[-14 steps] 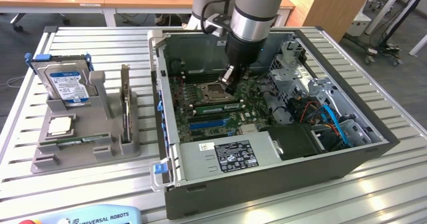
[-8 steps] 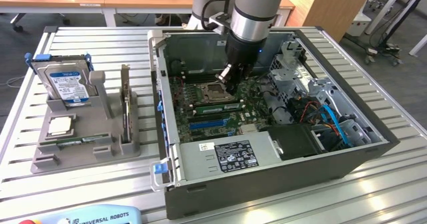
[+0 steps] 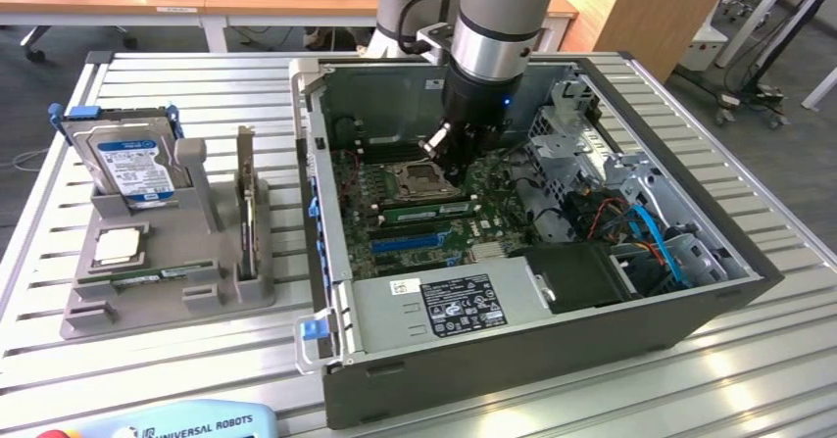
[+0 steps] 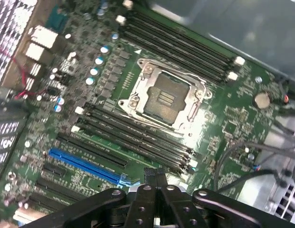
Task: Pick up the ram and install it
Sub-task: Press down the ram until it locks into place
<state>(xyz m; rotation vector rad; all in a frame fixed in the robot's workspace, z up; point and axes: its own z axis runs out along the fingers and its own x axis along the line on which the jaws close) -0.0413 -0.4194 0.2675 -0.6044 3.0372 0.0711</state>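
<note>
My gripper [image 3: 441, 154] hangs inside the open computer case [image 3: 732, 291], just above the silver processor socket [image 3: 416, 179]. In the wrist view the two fingertips [image 4: 150, 175] press together at my gripper [image 4: 155, 172], with nothing visible between them, over the black memory slots [image 4: 138, 135] beside the socket [image 4: 164, 97]. A green ram stick [image 3: 421, 207] appears to stand in a slot next to the socket in the exterior view. Another green ram stick [image 3: 155, 276] stands on its long edge in the grey fixture [image 3: 171, 296] at the exterior view's left.
The fixture also carries a blue-labelled hard drive [image 3: 131, 164] and a square silver processor chip [image 3: 118, 246]. Inside the case are a blue expansion slot [image 4: 85, 166], the power supply [image 3: 452, 306] and cables [image 3: 654, 232]. A teach pendant [image 3: 183, 423] lies at the table's front edge.
</note>
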